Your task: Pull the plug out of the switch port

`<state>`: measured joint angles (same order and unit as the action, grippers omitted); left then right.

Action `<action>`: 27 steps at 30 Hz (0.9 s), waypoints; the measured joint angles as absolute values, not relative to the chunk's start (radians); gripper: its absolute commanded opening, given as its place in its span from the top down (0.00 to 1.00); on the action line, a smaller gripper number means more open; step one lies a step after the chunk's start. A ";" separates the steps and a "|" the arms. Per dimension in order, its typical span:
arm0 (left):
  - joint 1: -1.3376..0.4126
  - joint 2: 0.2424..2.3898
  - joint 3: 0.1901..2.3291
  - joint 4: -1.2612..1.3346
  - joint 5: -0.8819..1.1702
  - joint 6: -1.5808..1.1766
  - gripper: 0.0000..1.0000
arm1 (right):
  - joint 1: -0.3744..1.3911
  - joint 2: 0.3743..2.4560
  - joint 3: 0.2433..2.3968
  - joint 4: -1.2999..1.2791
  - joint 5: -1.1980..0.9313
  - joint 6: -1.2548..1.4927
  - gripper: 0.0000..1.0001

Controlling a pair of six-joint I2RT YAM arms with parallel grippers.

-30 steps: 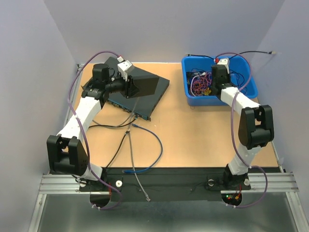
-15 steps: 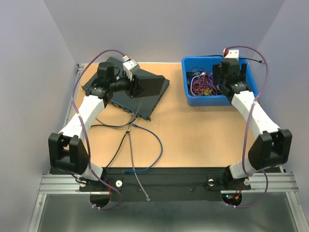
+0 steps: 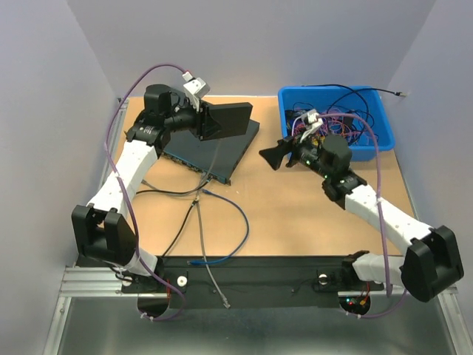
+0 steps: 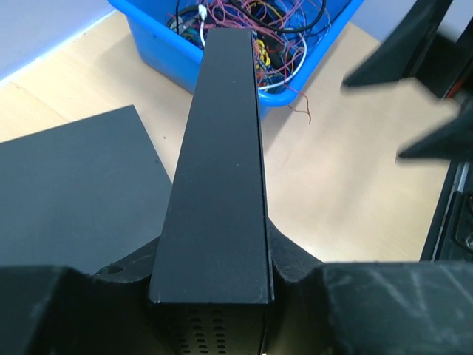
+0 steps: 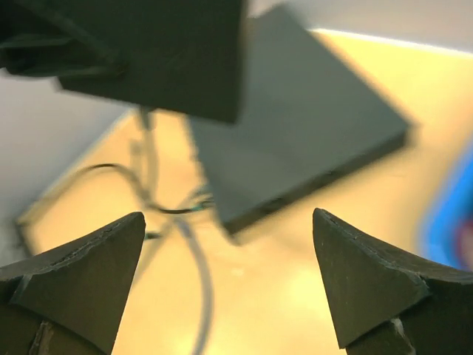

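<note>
Pale lilac walls closed in a tan wooden worktop [image 3: 295,214]. Nearest, a grey cable [image 3: 209,259] and a blue cable [image 3: 240,237] trailed over the near edge. Both ran away toward the flat black switch [image 3: 229,151] lying far left, and a black cable [image 3: 159,192] curled off to the left.

The plug [image 3: 199,172] sat at the switch's near edge, where the cables met. It was too small to tell how many of them were seated.

The right gripper [image 3: 267,159] hung just right of the switch, high over the worktop, with its jaws spread wide and holding nothing. Farther back, the left gripper [image 3: 201,122] was clamped on a black box [image 3: 228,120] held on edge above the switch. A blue bin [image 3: 380,133] of tangled wires stood far right.

The plug was probably light, hard plastic on a limp lead, likely with a small catch. Pulling on the cable risked strain or slip, so the sensible hold looked to be the plug body itself, right at the port. The switch seemed thin and might slide unless it was braced.
</note>
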<state>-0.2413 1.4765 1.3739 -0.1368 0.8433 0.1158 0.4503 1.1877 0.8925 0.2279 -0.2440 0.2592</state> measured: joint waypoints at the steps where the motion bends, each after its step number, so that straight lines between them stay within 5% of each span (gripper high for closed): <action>1: -0.241 1.477 1.383 -0.139 0.843 0.111 1.00 | 0.463 1.203 0.830 0.335 -0.301 0.316 0.02; 12: -0.241 1.477 1.461 -0.157 0.859 0.050 1.00 | 0.578 1.499 0.815 1.039 -0.511 0.591 0.12; 27: -0.241 1.477 1.576 -0.177 0.918 -0.035 1.00 | 0.609 1.726 0.968 1.271 -0.448 0.772 0.24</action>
<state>-0.2413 1.4765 1.5757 -0.1768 0.9184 -0.0353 0.6090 1.7256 0.9680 1.2713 -0.4477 0.7719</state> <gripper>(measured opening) 0.393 0.765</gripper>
